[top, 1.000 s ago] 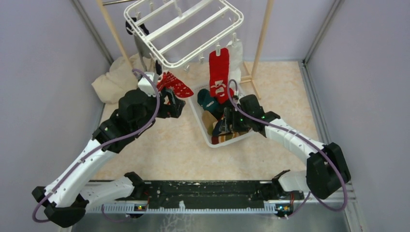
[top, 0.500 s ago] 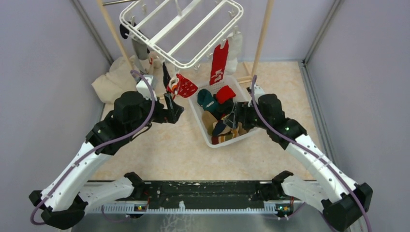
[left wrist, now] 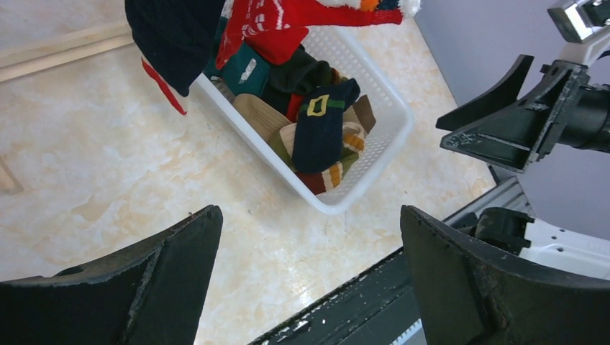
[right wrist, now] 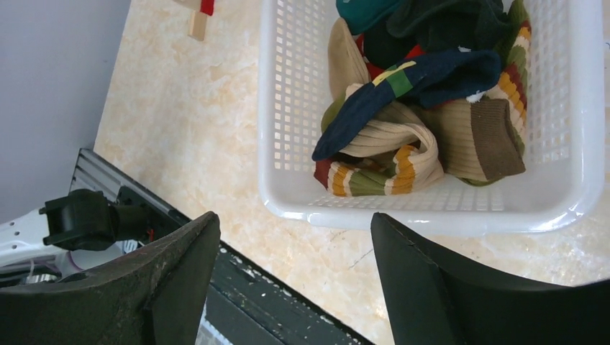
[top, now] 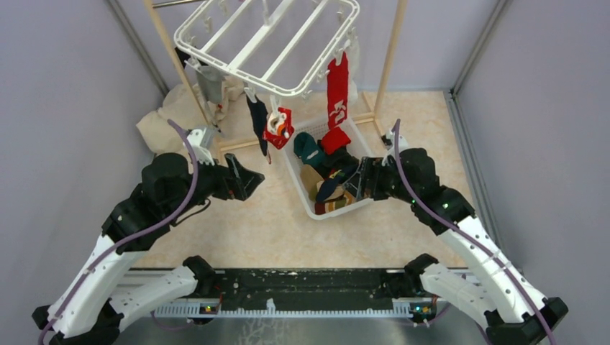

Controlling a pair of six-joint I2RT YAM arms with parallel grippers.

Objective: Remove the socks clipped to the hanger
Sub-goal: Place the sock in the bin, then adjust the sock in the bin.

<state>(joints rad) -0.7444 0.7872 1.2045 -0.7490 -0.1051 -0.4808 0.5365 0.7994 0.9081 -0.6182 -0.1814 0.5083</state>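
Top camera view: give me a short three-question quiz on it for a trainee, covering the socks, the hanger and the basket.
1. True or false: the left fingers are closed on a sock.
2. Fill in: the long sock clipped at the right side of the hanger is ____.
3. Where does the navy sock with the green and yellow band lie? A: in the white basket. B: clipped to the hanger. C: on the floor.
Key: 1 false, they stand open and empty; 2 red; 3 A.
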